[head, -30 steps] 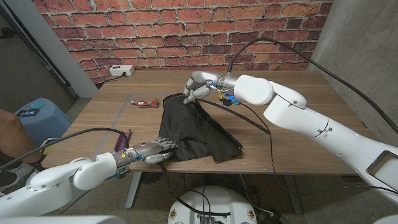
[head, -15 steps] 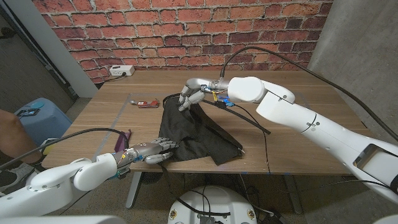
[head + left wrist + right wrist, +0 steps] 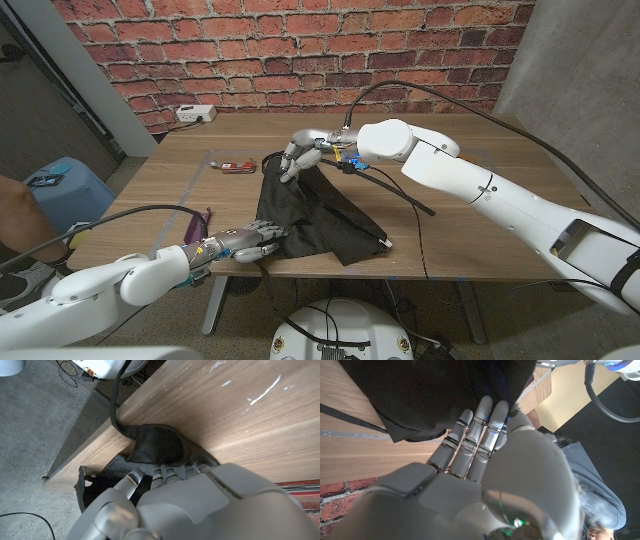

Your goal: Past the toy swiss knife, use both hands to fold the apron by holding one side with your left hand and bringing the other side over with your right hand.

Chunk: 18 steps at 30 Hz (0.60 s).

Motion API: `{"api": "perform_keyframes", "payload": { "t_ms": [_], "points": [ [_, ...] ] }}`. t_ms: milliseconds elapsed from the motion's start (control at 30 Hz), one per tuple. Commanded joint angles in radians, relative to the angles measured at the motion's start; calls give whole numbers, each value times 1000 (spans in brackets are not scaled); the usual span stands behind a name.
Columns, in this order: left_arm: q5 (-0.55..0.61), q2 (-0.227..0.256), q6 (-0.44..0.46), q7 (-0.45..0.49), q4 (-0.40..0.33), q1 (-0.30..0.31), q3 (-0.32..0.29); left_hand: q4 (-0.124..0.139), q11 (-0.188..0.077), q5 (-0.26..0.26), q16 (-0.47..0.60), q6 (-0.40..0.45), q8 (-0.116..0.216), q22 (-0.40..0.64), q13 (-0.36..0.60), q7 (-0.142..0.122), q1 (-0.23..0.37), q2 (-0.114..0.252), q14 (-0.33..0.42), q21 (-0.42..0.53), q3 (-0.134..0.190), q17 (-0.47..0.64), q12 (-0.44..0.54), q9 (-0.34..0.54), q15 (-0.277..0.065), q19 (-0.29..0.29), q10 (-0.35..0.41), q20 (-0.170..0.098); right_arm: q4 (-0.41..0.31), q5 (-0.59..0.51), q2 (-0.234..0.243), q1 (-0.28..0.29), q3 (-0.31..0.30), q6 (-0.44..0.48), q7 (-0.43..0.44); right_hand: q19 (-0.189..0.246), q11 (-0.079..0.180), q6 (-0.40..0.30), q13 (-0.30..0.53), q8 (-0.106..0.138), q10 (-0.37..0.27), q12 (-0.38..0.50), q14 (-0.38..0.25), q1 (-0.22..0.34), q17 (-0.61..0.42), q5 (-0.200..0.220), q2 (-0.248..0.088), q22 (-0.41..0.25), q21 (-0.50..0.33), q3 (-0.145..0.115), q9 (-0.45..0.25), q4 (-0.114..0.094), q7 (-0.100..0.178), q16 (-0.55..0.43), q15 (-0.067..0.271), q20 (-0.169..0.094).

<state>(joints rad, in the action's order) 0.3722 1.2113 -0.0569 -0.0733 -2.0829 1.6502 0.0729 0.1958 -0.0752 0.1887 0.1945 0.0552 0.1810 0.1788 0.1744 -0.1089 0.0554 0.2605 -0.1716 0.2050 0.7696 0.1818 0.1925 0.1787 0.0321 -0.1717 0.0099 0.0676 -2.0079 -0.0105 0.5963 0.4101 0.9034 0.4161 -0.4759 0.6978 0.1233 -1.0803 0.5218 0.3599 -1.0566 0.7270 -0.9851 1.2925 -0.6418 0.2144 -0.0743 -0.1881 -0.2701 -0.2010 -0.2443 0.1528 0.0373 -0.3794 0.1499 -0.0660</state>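
the black apron (image 3: pixel 310 215) lies mid-surface (image 3: pixel 480 235), right of the toy swiss knife (image 3: pixel 236 166). the left hand (image 3: pixel 248 242) presses its near left corner, fingers open on cloth. the right hand (image 3: pixel 300 155) pinches the far edge, lifted.

No readable text or labels anywhere
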Motion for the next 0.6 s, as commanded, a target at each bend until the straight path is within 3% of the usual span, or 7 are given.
{"api": "perform_keyframes", "payload": {
  "t_ms": [33, 600],
  "points": [
    [-16, 14, 7, 9, 2, -31, 35, 2, -2, 4, 0, 0, 2, 2, 4, -7, -43, -54, -23, 1, 8, 1, 4, 2, 4, -174, -5, -5, 74, 39, -37, -37, 32, -13, -15, 10, 0, -7, -1, 5, -6, -5, -14, 8, -6, -2, 1, -4, -5, 3, -5, -4, 4, 3, 90, -20],
    [-41, 46, 20, 32, -6, -63, 78, 2, -3, 3, -1, 1, 3, 2, 4, -6, -42, -54, -23, 1, 9, 0, 4, 2, 4, -173, -4, -4, 181, 106, -77, -59, 62, -23, -53, 10, 0, -4, 3, 1, -4, -8, -15, 8, -9, -3, -3, -4, -7, 12, -5, -6, 8, 15, 90, -18]
  ]
}}
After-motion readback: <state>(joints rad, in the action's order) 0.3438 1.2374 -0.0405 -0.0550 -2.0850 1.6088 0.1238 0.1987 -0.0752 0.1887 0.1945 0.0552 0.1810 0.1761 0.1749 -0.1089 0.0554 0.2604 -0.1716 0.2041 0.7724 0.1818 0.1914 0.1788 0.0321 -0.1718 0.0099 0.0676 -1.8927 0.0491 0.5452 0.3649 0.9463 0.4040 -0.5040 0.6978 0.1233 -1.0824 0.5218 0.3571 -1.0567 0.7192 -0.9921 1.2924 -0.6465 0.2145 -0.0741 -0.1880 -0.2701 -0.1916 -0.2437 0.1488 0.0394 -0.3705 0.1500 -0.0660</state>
